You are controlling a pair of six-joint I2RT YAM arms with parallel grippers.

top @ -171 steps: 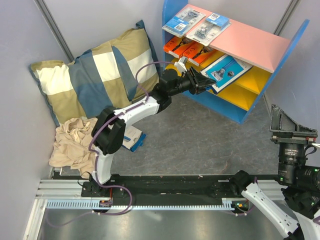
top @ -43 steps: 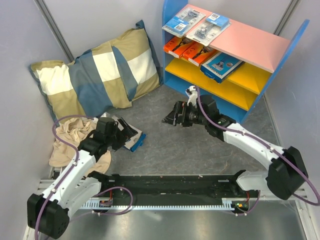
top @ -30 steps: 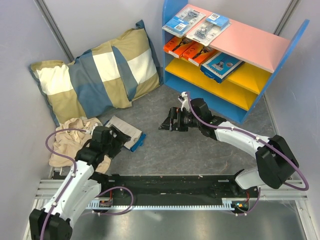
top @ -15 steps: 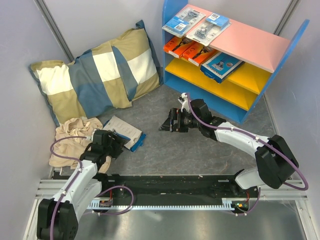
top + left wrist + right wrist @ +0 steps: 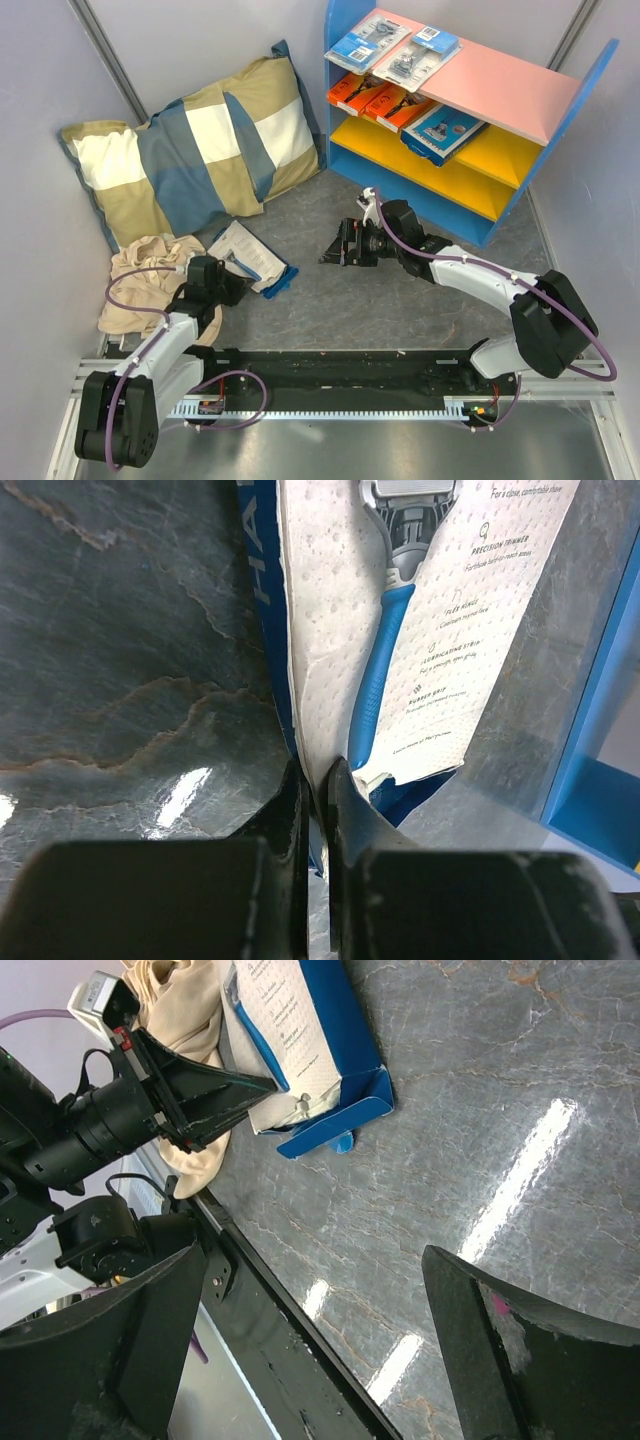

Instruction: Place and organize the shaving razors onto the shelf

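Note:
A blue and white razor box [image 5: 252, 262] lies on the grey floor beside the cloth. My left gripper [image 5: 226, 285] is shut on its near edge; the left wrist view shows both fingers [image 5: 345, 810] pinching the box's white card [image 5: 420, 630]. My right gripper [image 5: 337, 246] hovers wide open and empty over the floor, facing the box [image 5: 300, 1050] and the left gripper [image 5: 200, 1100]. The shelf [image 5: 590, 95] stands at the back right. It holds two blister packs [image 5: 368, 40] on the pink top, orange boxes [image 5: 378, 100] and a blue and white box [image 5: 443, 130] on the yellow board below.
A plaid pillow [image 5: 195, 150] leans in the back left corner. A beige cloth [image 5: 135, 290] lies by the left arm and shows in the right wrist view [image 5: 180, 1000]. Grey walls close in the floor. The black base rail [image 5: 340, 365] runs along the near edge.
My left arm has left the shelf, where a blue and white box now rests, and has closed on the floor box. My right arm has reached in; it is still for the last second.

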